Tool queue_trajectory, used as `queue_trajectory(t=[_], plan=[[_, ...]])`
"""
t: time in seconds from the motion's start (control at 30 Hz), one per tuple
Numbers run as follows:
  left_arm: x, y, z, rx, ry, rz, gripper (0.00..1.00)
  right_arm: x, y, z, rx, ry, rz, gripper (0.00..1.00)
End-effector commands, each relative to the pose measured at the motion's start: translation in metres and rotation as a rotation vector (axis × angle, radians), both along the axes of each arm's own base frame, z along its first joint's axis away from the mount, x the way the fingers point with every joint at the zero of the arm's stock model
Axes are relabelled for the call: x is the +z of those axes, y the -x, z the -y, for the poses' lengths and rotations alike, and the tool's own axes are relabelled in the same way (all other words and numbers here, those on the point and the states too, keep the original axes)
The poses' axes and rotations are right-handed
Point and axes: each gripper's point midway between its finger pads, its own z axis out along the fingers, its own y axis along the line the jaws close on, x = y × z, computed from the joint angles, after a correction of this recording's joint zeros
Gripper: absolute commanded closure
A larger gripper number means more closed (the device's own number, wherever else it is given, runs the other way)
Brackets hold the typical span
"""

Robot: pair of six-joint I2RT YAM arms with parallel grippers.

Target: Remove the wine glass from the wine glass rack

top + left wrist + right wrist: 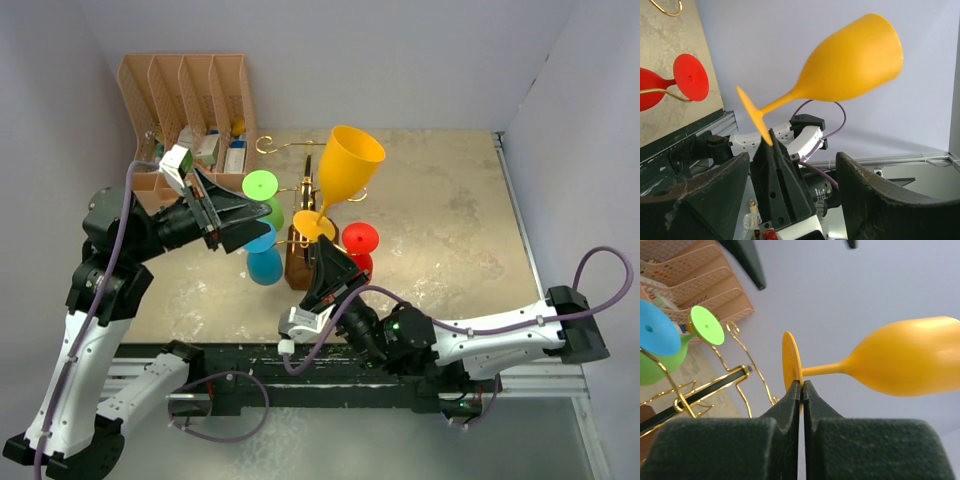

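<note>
The right gripper (801, 385) is clamped on the rim of the foot of the yellow glass (345, 165). It holds the glass tilted in the air above the rack (298, 262), apparently free of the gold wire arms. The left gripper (262, 215) hangs with its jaws apart beside the green glass (262, 190) and blue glass (265, 262) and holds nothing. The main hazard is the grip: only a thin edge of the foot sits between the jaws, and the bowl's weight lies far out from that pinch. A quick swing or jolt may cause the glass to pivot or slip. A dropped glass is likely to strike the rack and may dislodge the red glass (360, 240) hanging below. A careless left-arm move may knock the glasses beside it.
</note>
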Motion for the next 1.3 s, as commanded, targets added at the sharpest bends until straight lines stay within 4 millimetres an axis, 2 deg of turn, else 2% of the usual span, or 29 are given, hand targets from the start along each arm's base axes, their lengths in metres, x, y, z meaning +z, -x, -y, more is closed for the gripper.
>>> queue_trajectory(t=[0.0,0.17,0.47,0.8,1.1,1.27], plan=[[-0.013,-0.007,0.002,0.002,-0.003,-0.075,0.28,0.045,0.005,0.023,-0.035,-0.168,0.078,1.00],[-0.022,-0.008,0.004,-0.012,-0.006,-0.087,0.30,0.039,0.008,0.012,-0.056,-0.116,0.130,1.00],[-0.022,-0.009,0.008,-0.046,0.005,-0.080,0.33,0.035,0.011,0.003,-0.048,-0.097,0.137,1.00],[-0.024,-0.006,0.007,-0.051,0.003,-0.088,0.34,0.029,0.018,-0.025,-0.030,-0.073,0.158,1.00],[-0.024,0.000,0.006,-0.055,0.009,-0.090,0.55,0.027,0.023,-0.037,-0.033,-0.062,0.184,1.00],[-0.024,0.003,0.006,-0.071,0.026,-0.076,0.69,0.025,0.025,-0.041,-0.032,-0.059,0.186,1.00]])
